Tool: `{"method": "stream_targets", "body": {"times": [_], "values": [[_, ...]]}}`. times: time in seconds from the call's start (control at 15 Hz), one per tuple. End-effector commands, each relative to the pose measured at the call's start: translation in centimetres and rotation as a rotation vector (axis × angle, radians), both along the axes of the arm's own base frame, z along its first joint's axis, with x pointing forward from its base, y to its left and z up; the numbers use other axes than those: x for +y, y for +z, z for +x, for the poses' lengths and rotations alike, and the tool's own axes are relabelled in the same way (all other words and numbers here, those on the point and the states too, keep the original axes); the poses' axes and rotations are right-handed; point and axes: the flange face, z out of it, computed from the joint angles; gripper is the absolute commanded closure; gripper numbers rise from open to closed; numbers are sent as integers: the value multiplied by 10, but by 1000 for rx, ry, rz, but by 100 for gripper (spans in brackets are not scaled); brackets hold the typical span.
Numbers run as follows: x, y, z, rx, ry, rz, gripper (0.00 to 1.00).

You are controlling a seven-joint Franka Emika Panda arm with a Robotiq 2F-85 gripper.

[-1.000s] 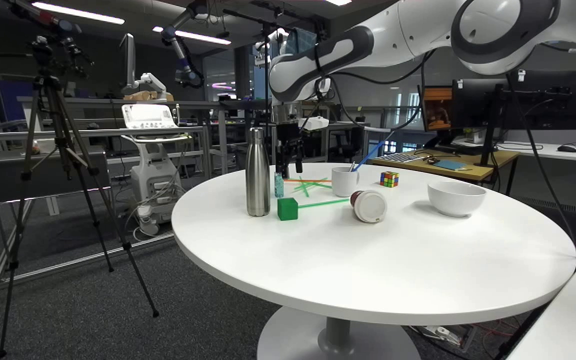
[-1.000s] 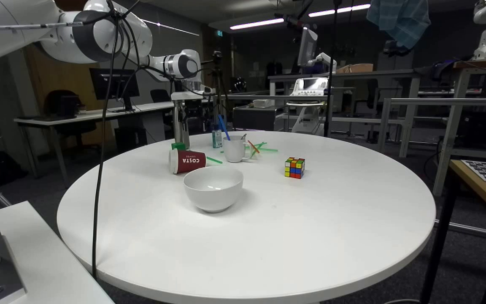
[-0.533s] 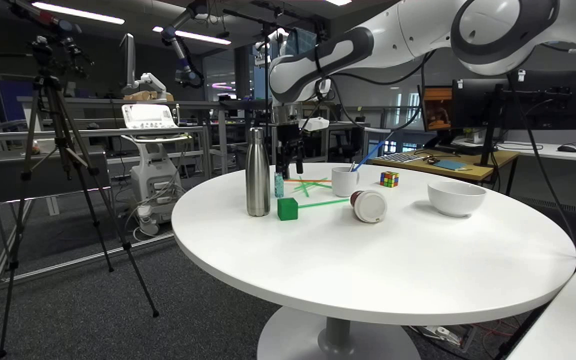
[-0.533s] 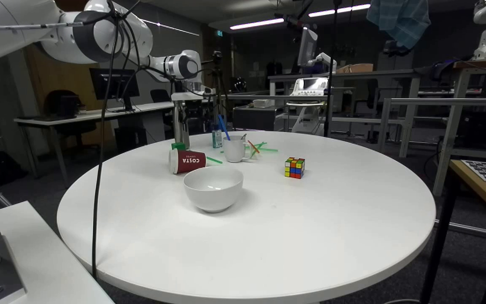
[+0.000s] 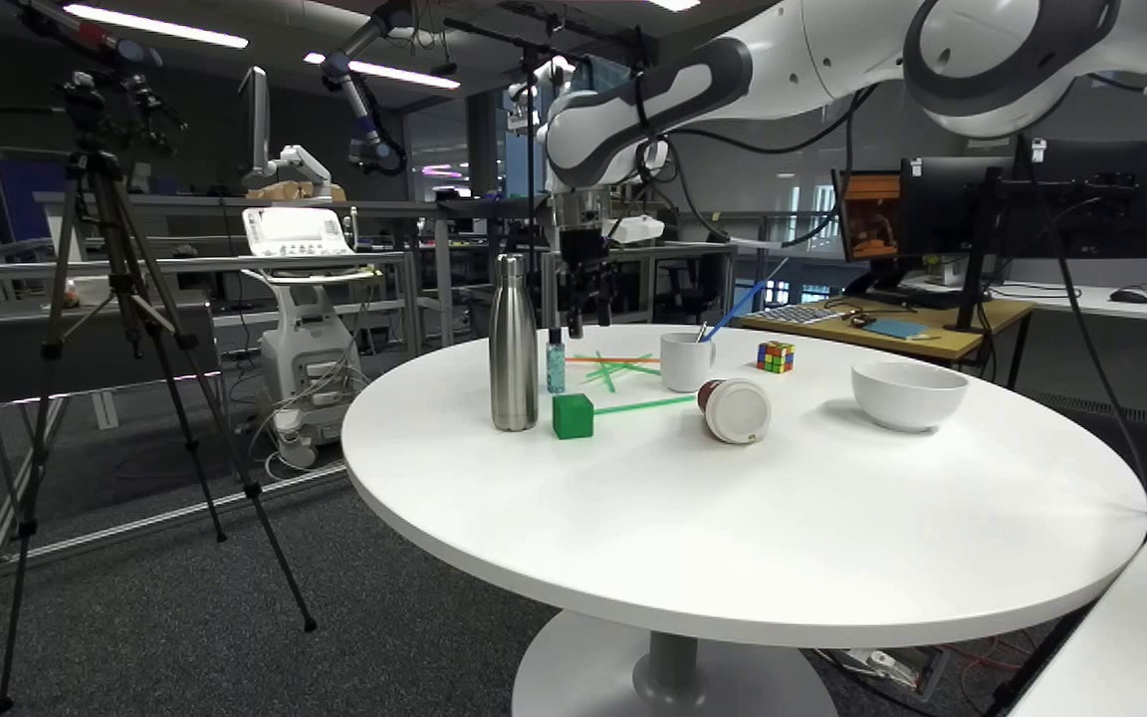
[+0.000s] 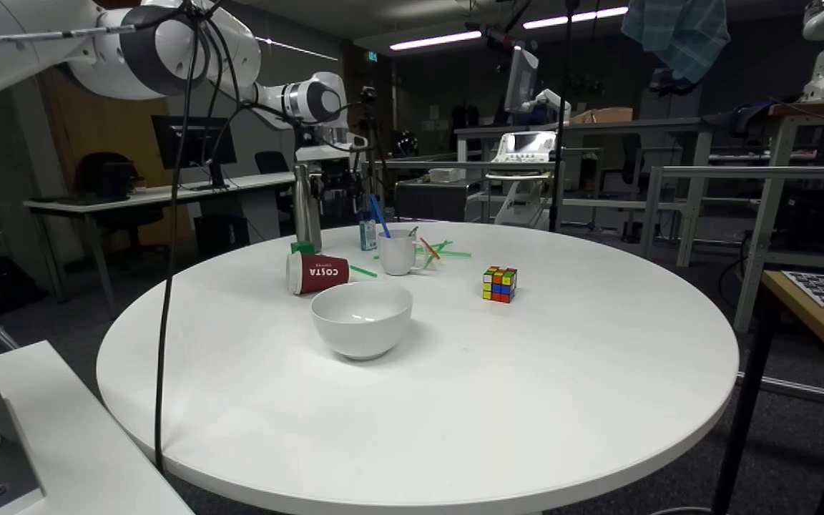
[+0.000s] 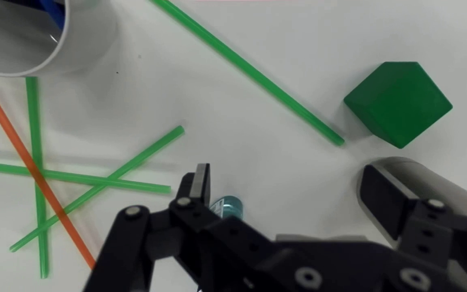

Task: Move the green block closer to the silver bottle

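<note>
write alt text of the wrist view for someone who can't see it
A green block sits ungripped at upper right on a white table. Just below it in frame, a silver bottle is partly hidden by the open gripper in the foreground. Green straws lie at left and centre, an orange straw crossing several, with a white mug at upper left.

You're getting plenty of open tabletop in front of the green block in an exterior view. The silver bottle is kinda crowding one side, a straw the other, and a teal bottle is standing behind.
</note>
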Motion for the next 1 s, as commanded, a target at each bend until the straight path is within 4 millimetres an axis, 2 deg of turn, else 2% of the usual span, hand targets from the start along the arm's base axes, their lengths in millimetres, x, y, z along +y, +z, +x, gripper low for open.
{"method": "stream_targets", "body": {"times": [0.0,0.53,0.93], "values": [[-6,27,-3,-38,-36,-13,0],[-10,92,-12,-151,-88,-5,0],[-13,122,-31,-223,-108,7,0]]}}
